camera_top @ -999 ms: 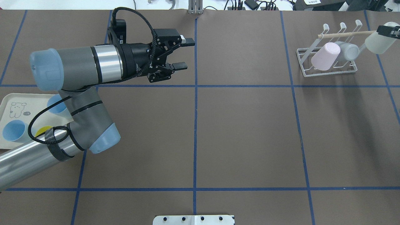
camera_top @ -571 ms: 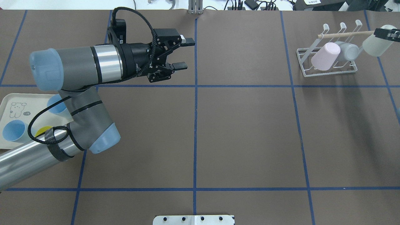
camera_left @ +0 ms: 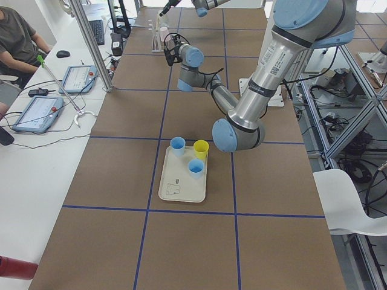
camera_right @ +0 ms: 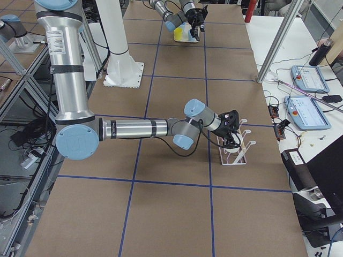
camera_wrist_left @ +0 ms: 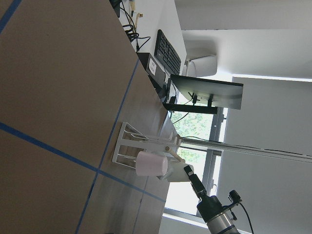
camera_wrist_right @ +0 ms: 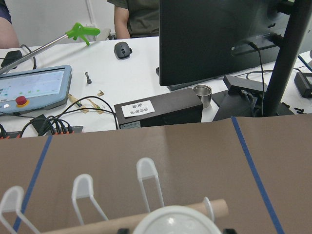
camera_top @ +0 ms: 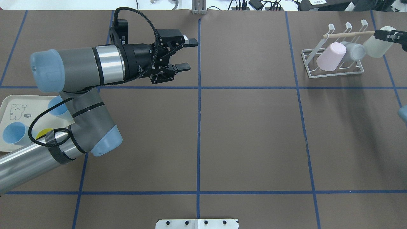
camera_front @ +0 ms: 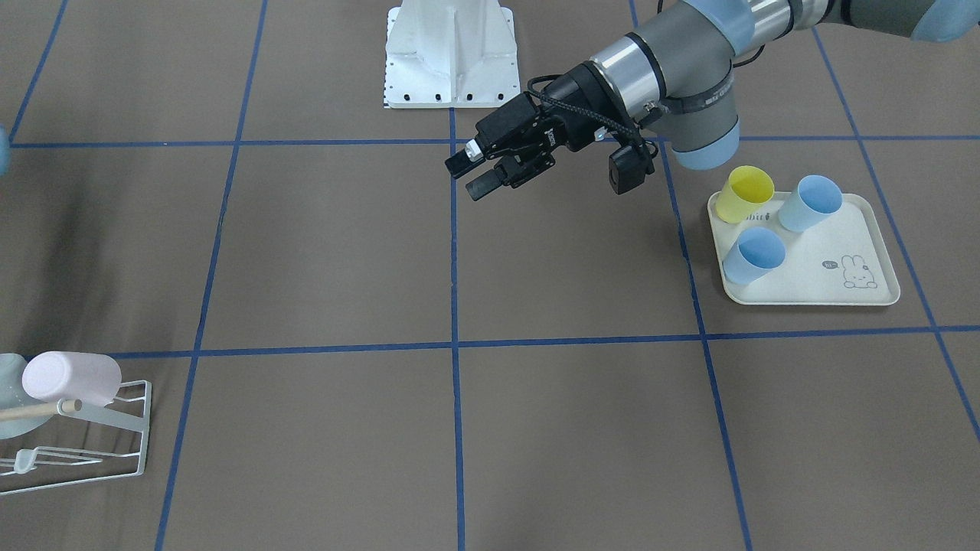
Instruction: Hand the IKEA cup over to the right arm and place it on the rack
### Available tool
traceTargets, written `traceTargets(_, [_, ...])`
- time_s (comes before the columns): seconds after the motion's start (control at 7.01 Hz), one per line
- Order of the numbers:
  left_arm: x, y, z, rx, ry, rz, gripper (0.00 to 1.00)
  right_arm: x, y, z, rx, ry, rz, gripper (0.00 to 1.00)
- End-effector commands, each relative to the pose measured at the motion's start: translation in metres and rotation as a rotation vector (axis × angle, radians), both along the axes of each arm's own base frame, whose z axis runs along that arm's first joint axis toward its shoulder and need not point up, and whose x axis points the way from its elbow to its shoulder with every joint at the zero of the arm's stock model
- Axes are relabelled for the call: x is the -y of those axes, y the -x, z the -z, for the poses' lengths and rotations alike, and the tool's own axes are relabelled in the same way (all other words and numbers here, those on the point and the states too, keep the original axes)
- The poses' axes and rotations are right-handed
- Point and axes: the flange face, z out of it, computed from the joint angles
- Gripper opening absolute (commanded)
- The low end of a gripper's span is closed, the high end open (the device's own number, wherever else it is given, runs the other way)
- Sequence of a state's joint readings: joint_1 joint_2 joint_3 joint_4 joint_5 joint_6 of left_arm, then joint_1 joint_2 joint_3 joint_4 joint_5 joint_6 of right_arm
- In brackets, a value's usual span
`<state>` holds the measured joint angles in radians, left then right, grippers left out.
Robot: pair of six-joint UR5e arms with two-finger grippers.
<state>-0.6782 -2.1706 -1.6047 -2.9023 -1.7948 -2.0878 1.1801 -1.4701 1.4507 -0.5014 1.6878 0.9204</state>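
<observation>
Pale IKEA cup (camera_top: 377, 46) clamped in the right end effector (camera_top: 386, 35), tilted at the dowel (camera_top: 349, 34) end of the rack (camera_top: 330, 73) just beside it — left end effector (camera_top: 187, 54) well apart, fingers spread above the tabletop (camera_top: 254, 127).

left end effector (camera_top: 188, 54): fingers spread, hovering | right end effector (camera_top: 389, 34): clamped, outstretched

rack (camera_top: 331, 28) far-R on worktop (camera_top: 254, 133) | 2 cups (camera_top: 331, 57) on it | 3rd cup (camera_top: 377, 47) at its R end, in R gripper (camera_top: 388, 35) | tray (camera_top: 35, 100) near-L w/ 3 cups (camera_top: 14, 133) | L gripper (camera_top: 188, 54) far-ctr
</observation>
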Motion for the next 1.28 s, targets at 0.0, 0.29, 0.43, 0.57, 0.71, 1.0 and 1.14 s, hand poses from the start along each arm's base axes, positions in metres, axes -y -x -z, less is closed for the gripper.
traceTargets(0.0, [0.0, 0.001, 0.0, -0.001, -0.001, 0.0, 0.83, 0.001, 0.001, -0.003, 0.029, -0.031, -0.006, 1.0])
traceTargets(0.29, [0.001, 0.003, 0.0, 0.0, -0.003, 0.004, 0.83, -0.002, 0.001, 0.008, 0.066, -0.045, -0.011, 1.0])
traceTargets(0.43, [0.003, 0.008, -0.003, 0.005, -0.005, 0.012, 0.82, -0.008, 0.0, 0.015, 0.089, -0.064, 0.003, 1.0])
traceTargets(0.57, [0.0, 0.024, -0.038, 0.09, -0.07, 0.034, 0.82, -0.026, -0.003, 0.027, 0.149, -0.058, 0.02, 1.0])
traceTargets(0.71, [-0.003, 0.05, -0.08, 0.203, -0.166, 0.069, 0.82, -0.048, -0.009, 0.036, 0.213, -0.037, 0.022, 1.0])
traceTargets(1.0, [0.0, 0.098, -0.123, 0.506, -0.27, 0.146, 0.81, -0.084, -0.013, 0.049, 0.312, 0.008, 0.071, 1.0])
traceTargets(1.14, [-0.004, 0.112, -0.138, 0.732, -0.334, 0.147, 0.81, -0.095, -0.004, 0.054, 0.331, 0.016, 0.095, 1.0])
